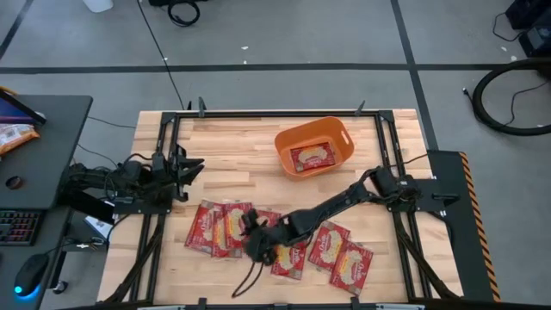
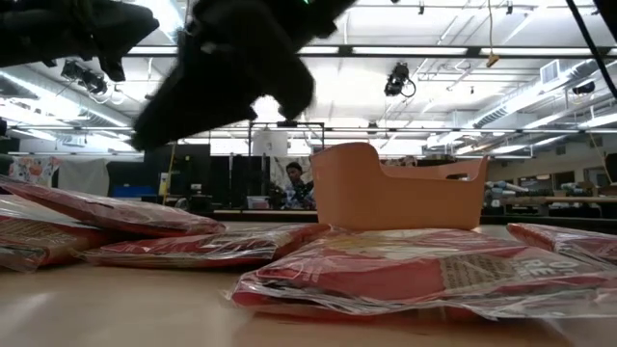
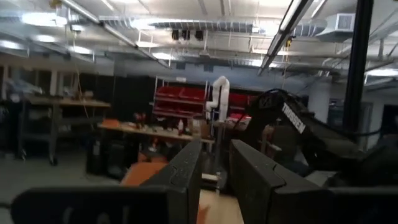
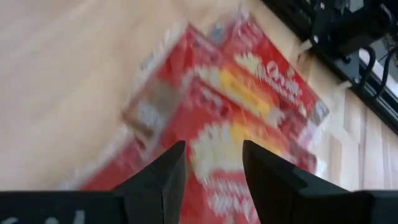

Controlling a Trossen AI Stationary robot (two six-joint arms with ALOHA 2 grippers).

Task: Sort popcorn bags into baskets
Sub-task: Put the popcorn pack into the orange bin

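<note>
The popcorn bags (image 1: 225, 229) lie in a loose row along the near edge of the wooden tabletop (image 1: 232, 146), red foil packets overlapping each other so that it is hard to count them where the dark arm crosses the middle of the heap; two more sit apart at the right end (image 1: 340, 256). One further packet (image 1: 312, 158) lies flat inside the orange basket (image 1: 343, 136), which stands well apart from the row, toward the far side of the tabletop. From table height the basket (image 2: 395, 193) rises behind the nearest packets (image 2: 424, 275), and its floor is hidden by its wall. The right gripper (image 1: 258, 244) hangs low over the middle of the row with its fingers (image 4: 163, 180) parted and nothing between them; the packet below them is smeared, its print unreadable. In the low view that arm is only a black shape cut off at the top. The left gripper (image 1: 191, 165) waits at the left side of the tabletop, fingers (image 3: 186, 174) slightly apart, holding nothing.
</note>
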